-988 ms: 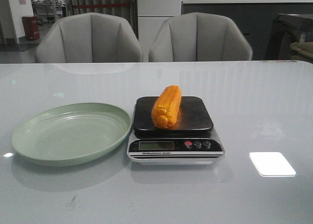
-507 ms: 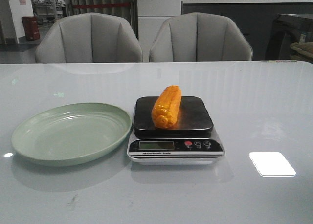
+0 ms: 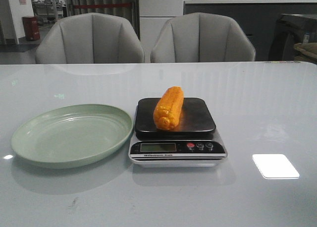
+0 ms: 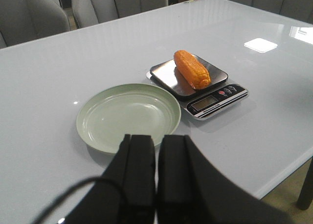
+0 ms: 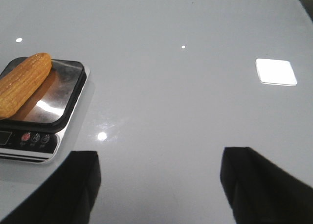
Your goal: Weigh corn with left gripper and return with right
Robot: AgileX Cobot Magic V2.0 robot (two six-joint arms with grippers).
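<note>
- Corn (image 3: 168, 108) is lying lengthwise on the scale (image 3: 177, 131), just right of the green plate (image 3: 67, 134), which has nothing on it.
- Left gripper (image 4: 156, 158) is pulled well back, jaws pressed together, nothing in them.
- Right gripper (image 5: 159, 185) has its jaws spread wide, so it looks like the right one's pickup is next.
- I'd straddle the cob across its middle, come straight down, and avoid bumping the scale.

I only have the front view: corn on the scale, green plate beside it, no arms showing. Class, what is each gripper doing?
Observer: The left gripper is shut, fingers together, back from the green plate.
Operator: And the right?
Observer: The right gripper is open, fingers wide apart, holding nothing.
Operator: Is it near the corn?
Observer: The corn lies on the scale, off to one side of those fingers, not between them.
</note>
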